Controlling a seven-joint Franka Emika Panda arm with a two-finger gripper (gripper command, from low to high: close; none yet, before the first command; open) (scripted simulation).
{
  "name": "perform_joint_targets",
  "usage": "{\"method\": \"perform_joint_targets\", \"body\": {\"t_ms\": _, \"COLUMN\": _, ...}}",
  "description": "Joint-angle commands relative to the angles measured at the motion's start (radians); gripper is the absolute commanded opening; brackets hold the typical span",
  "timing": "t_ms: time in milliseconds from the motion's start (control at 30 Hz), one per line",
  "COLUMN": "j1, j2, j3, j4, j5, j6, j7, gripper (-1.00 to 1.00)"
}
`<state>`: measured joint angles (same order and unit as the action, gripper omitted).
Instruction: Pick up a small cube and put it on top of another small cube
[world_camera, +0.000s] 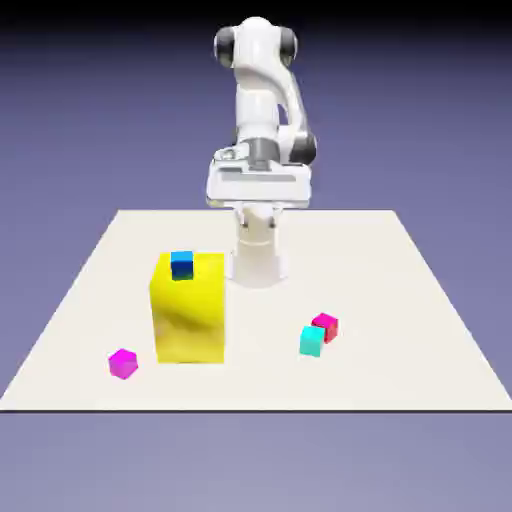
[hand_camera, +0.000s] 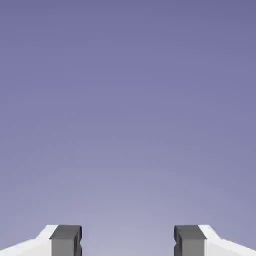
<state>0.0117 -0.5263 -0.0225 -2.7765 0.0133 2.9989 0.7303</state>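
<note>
Grpr (world_camera: 258, 217) was wide, nothing held; magenta cube (world_camera: 123, 364) sat near left beside yellow block (world_camera: 190, 320), so a low approach risked knocking the block

Simulated robot scene, rendered, not a real room. White robot arm (world_camera: 262, 110) stands well in from the far edge of a plain cream tabletop (world_camera: 270, 385). Backdrop (world_camera: 420, 120) is smooth blue-violet, fading to black at the top. Flat-coloured props: a big yellow block (world_camera: 190, 325) and small cubes in blue (world_camera: 182, 265), magenta (world_camera: 123, 364), cyan (world_camera: 312, 341) and pinkish red (world_camera: 325, 326). Hand view: same blue-violet.
</note>
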Motion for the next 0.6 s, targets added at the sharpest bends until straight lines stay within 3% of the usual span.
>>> {"method": "perform_joint_targets", "body": {"t_ms": 0, "j1": 0.000, "j2": 0.036, "j3": -0.019, "j4": 0.028, "j5": 0.011, "j6": -0.032, "j7": -0.009, "gripper": 0.00}}
{"method": "perform_joint_targets", "body": {"t_ms": 567, "j1": -0.004, "j2": 0.652, "j3": -0.335, "j4": 0.501, "j5": 0.198, "j6": -0.568, "j7": -0.160, "gripper": 0.00}}
